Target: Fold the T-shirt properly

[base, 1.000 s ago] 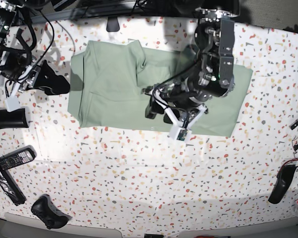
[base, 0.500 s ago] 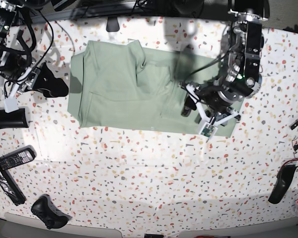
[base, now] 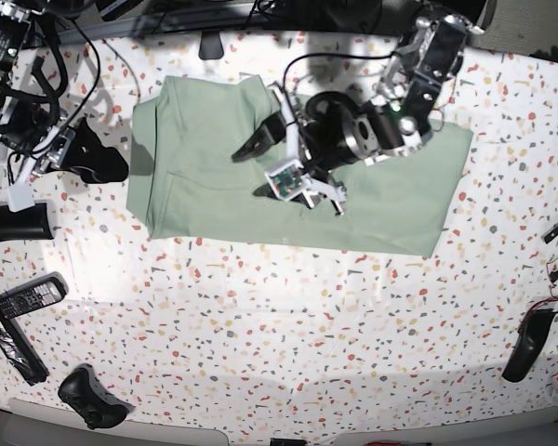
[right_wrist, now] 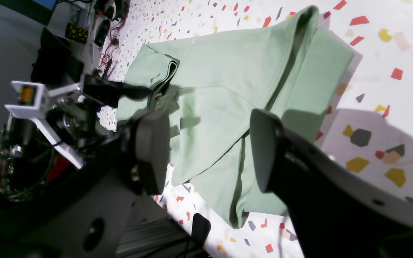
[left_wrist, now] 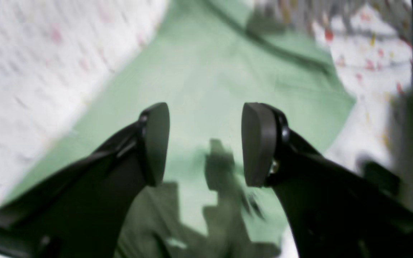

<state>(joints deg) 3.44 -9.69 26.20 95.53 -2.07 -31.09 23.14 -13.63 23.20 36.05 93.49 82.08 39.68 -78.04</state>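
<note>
From the left wrist cam my left gripper [left_wrist: 205,143] hangs partly open with nothing in it, hovering over the T-shirt [left_wrist: 206,79], though it's pretty blurry. Right wrist cam shows the right gripper [right_wrist: 206,157] spread open and empty too, shirt half folded on the speckled table [right_wrist: 389,53]. In the base view the T-shirt [base: 205,177] lies far-center; I'd grab an edge low and pull flat, and I see no containers.

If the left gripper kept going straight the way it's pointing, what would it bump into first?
Most likely the T-shirt. In the left wrist view the left gripper has its jaws open with nothing between them, and green cloth fills the space straight ahead. The picture is blurry, so how far off the cloth lies is unclear.
</note>
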